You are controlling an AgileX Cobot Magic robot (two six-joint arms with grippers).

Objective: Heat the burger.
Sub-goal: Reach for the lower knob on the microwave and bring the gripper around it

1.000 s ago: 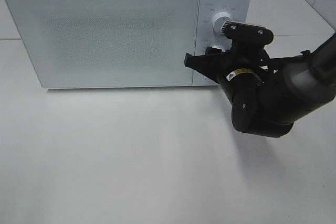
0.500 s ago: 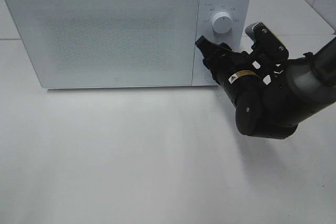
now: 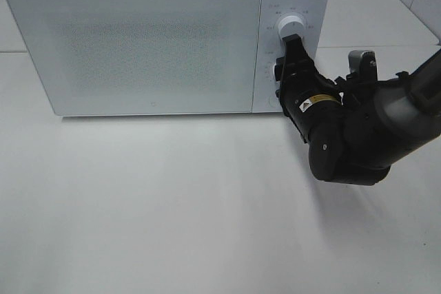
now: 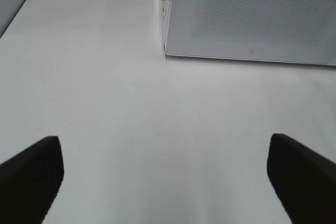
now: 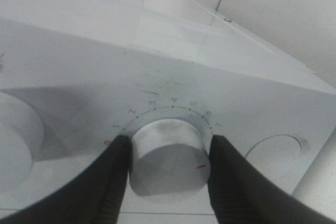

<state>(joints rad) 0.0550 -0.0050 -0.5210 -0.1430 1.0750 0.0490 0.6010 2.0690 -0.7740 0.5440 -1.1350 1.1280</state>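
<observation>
**Right gripper turning lower dial: slip and over-rotation hazards**

Relative to one second earlier, the right gripper (image 3: 289, 60) had rolled upright but stayed on the lower dial (image 5: 168, 156).

The microwave (image 3: 151, 39) stood on the table (image 3: 172, 225) with its frosted door (image 3: 138, 46) shut. The burger was not visible in any view. It could only be presumed to be inside, and if it was absent, the oven would run empty.

The left gripper (image 4: 163, 140) hung spread wide above the table, holding nothing.

The right gripper's fingers (image 5: 107, 182) were clamped on the lower dial, one on each side. Three faults were judged possible:
- The smooth dial could slip between the pads, leaving the setting unchanged.
- Excess rotation would overheat the burger.
- An off-axis pull could drag the microwave.

The small red index mark (image 5: 201, 167) gave the only cue to the setting
</observation>
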